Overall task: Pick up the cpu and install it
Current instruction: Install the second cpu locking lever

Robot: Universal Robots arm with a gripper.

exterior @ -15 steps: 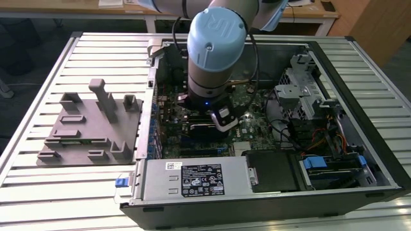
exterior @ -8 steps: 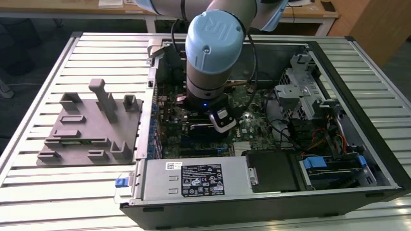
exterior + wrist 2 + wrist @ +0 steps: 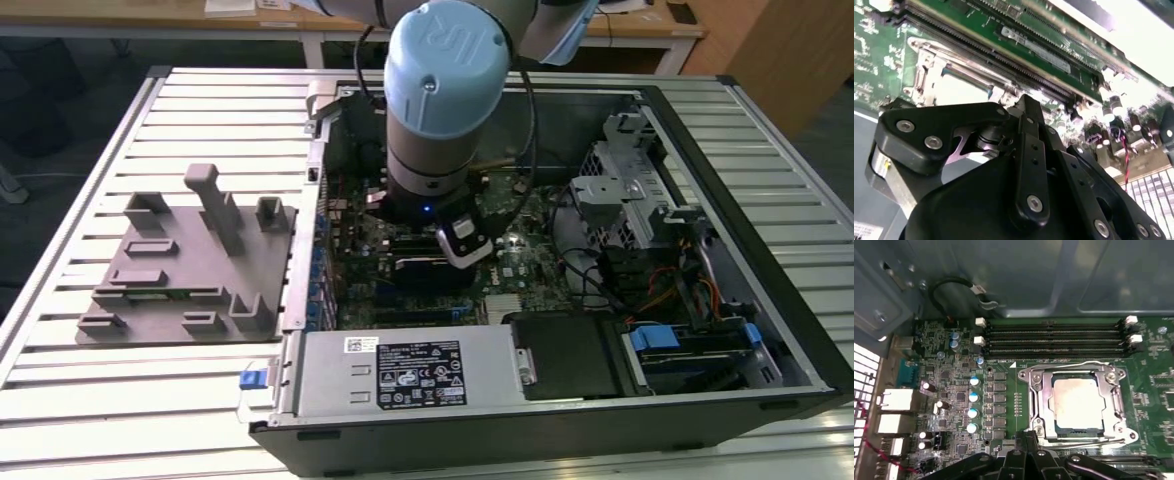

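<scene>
Silver-topped cpu — one — seated inside the metal socket frame; claw just beside, shut and empty.

**CPU seated in the socket**

The cpu, a flat square chip with a pale silvery top, lies level inside the metal-rimmed socket frame on the motherboard, just beyond the gripper, apart from it.

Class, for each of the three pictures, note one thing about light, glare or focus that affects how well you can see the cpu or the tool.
First wrist view: the cpu, in its socket frame, glares pale. Second wrist view: the cpu washes out white and the tool sits close and dark. Exterior view: the arm shades the motherboard.
</scene>
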